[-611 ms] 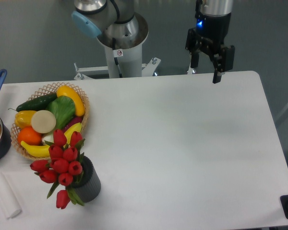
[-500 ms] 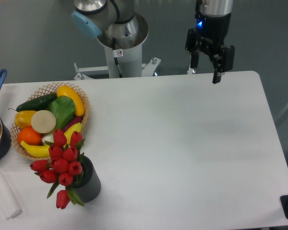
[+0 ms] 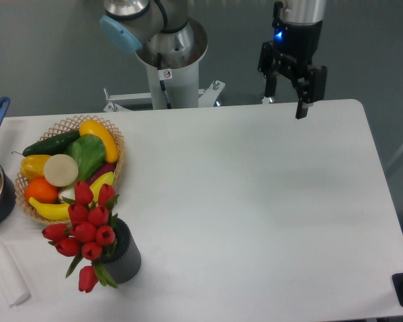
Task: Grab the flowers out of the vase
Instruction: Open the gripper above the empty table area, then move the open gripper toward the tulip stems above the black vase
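My claw [image 3: 285, 99] hangs over the far edge of the tabletop [image 3: 255, 201], toward the right corner, fingers spread wide, gripping nothing. The flowers [image 3: 85, 231] stand in the vase [image 3: 124, 256] near the front left corner, touching the basket [image 3: 115, 144]

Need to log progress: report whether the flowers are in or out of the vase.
In. The flowers stand in the upright vase; the open gripper is far off.

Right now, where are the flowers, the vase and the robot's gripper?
flowers [image 3: 87, 228]: fixed camera, on the middle red buds.
vase [image 3: 126, 258]: fixed camera, on its ribbed dark side.
gripper [image 3: 285, 97]: fixed camera, midway between the fingertips, which stand apart.
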You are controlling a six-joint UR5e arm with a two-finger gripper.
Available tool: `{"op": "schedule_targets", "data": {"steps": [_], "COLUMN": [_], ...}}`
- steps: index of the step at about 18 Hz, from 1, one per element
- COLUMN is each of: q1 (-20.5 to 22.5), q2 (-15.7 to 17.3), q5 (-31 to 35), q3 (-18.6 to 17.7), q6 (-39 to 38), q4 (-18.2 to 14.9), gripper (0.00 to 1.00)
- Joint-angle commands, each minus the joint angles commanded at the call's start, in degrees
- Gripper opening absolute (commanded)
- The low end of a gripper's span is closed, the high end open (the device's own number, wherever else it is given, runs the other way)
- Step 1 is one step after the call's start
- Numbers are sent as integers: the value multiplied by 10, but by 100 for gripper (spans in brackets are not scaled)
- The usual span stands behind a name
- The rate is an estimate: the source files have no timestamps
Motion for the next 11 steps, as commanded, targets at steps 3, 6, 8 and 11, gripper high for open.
{"op": "schedule_targets", "data": {"steps": [3, 6, 8, 11], "q1": [-17, -31, -50, -72], "q2": [-3, -11, -23, -31], "q5": [-5, -6, -8, -22], "q3": [0, -3, -6, -36], "q6": [-77, -136, -191, -266], "q4": [1, 19, 46, 128], "gripper": [100, 100, 100, 100]}}
